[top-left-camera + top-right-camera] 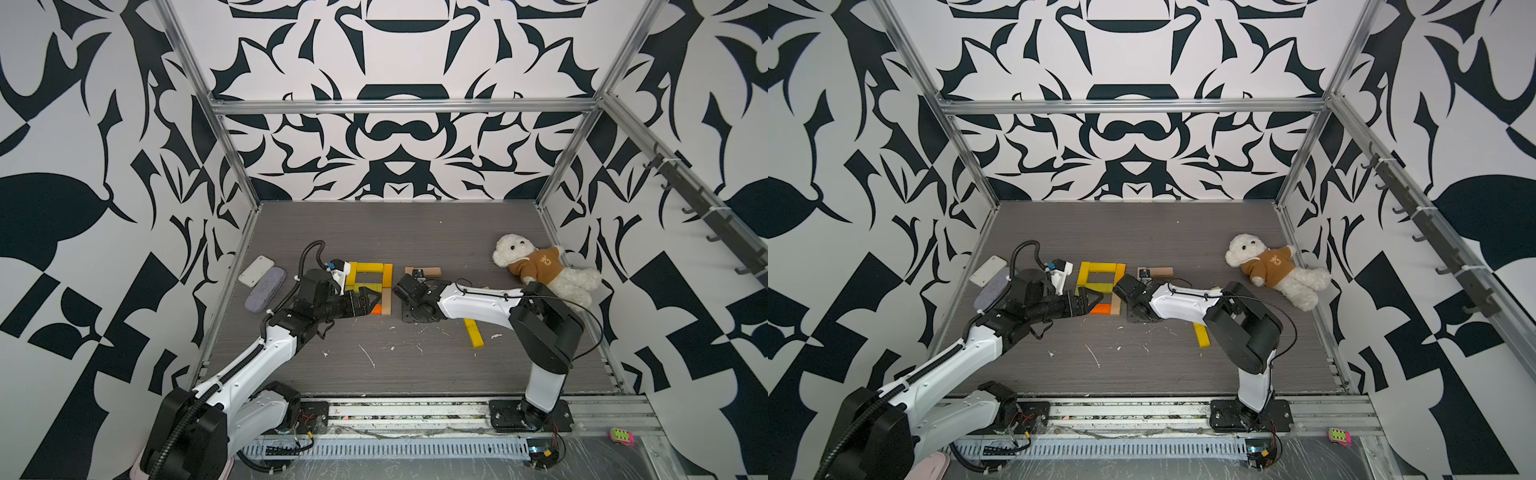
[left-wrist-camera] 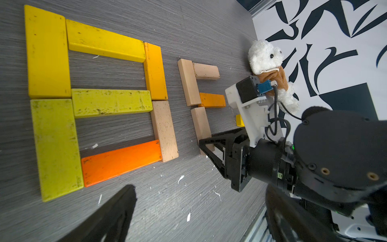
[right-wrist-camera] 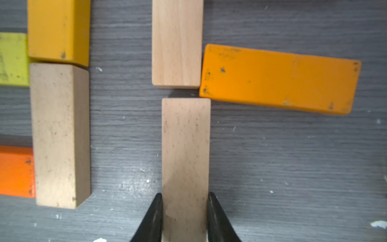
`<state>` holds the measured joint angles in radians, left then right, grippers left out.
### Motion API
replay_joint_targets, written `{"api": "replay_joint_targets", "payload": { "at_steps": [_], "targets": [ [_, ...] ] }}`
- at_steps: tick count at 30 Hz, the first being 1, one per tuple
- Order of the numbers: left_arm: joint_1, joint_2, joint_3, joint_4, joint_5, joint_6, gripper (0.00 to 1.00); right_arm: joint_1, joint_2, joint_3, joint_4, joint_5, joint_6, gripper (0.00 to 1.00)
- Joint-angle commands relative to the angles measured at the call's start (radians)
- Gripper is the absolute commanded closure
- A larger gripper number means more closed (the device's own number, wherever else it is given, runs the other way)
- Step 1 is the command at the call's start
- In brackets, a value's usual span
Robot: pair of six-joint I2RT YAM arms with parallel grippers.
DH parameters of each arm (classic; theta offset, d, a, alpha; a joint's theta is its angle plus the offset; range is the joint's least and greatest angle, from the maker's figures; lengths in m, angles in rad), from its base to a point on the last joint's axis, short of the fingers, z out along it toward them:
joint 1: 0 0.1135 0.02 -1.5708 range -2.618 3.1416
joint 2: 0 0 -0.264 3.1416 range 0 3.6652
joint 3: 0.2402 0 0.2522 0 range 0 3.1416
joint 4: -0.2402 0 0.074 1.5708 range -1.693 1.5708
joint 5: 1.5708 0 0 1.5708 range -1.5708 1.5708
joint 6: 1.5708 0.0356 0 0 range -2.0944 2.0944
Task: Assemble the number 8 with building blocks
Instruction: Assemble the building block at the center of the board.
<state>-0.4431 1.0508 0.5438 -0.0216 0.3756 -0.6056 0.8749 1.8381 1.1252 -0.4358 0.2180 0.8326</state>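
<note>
A closed 8 of yellow, orange and tan building blocks lies flat on the table. Beside it sits a partial figure: an upright tan block, a tan block across its top and an orange block across its middle. My right gripper is shut on a second tan block, which lies in line with the upright one, a narrow gap between their ends. In both top views the right arm hides this block. My left gripper hangs open over bare table by the 8's orange bottom block.
A loose yellow block lies under the right arm's forearm. A white plush bear in a brown hoodie lies at the back right. A white case and a grey case sit by the left wall.
</note>
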Motion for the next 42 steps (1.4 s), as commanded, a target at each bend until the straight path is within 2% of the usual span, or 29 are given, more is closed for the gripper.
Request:
{"api": "replay_joint_targets", "payload": {
  "at_steps": [1, 28, 33, 42],
  "targets": [
    [0.004, -0.006, -0.027, 0.015, 0.011, -0.006, 0.01, -0.010, 0.014, 0.011, -0.003, -0.008, -0.015, 0.71],
    [0.004, 0.012, -0.022, 0.020, 0.014, -0.008, 0.01, -0.016, 0.043, 0.026, 0.026, -0.015, -0.020, 0.72],
    [0.004, 0.014, -0.022, 0.020, 0.014, -0.010, 0.01, -0.016, 0.048, 0.025, 0.027, -0.051, -0.018, 0.66],
    [0.004, 0.012, -0.019, 0.016, 0.016, -0.015, 0.01, -0.016, 0.043, 0.025, 0.022, -0.046, -0.004, 0.48]
  ]
}}
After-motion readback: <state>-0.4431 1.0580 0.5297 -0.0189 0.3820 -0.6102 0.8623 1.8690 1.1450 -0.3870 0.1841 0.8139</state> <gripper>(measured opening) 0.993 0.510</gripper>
